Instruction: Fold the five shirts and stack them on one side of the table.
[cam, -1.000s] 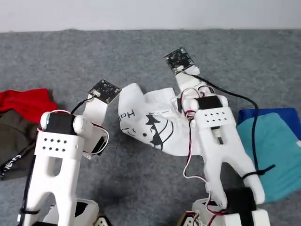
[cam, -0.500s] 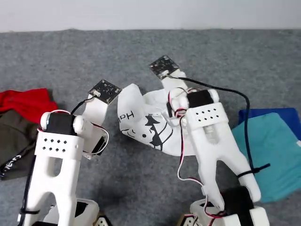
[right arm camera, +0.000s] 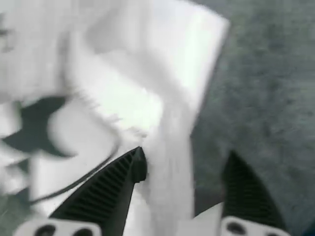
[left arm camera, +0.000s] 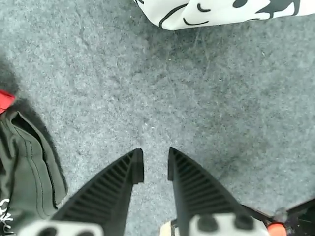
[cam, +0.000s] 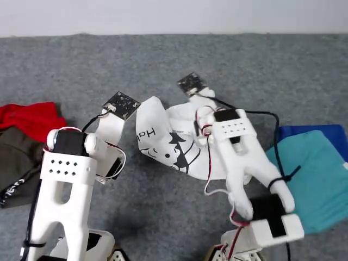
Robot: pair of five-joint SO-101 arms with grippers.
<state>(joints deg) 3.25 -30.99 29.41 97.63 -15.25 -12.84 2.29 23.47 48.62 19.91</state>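
You work on grey carpet [cam: 163,60], with a white wall [cam: 163,16] behind. The white shirt [cam: 163,136], crumpled and with black drawings, lies between the wide-apart fingers of your right gripper [right arm camera: 186,156]. The fingers of your left gripper [left arm camera: 155,160] are slightly apart and hold nothing, with the shirt well beyond their tips.

**Shirts Covered and Cut at the Edges**

In the high view the right arm [cam: 239,147] lies across the white shirt [cam: 163,141] and hides its right part. The teal shirt [cam: 318,179] runs off the right edge and covers most of the blue shirt [cam: 304,132], leaving a strip. The left edge cuts the red shirt [cam: 27,117] and the dark shirt [cam: 16,157], and the left arm [cam: 62,179] hides the dark shirt's right side. In the left wrist view the white and dark shirts are cut by the frame, and only a corner of the red one shows. In the right wrist view the white shirt is blurred, so it is unclear whether the right gripper [right arm camera: 186,156] touches the cloth.
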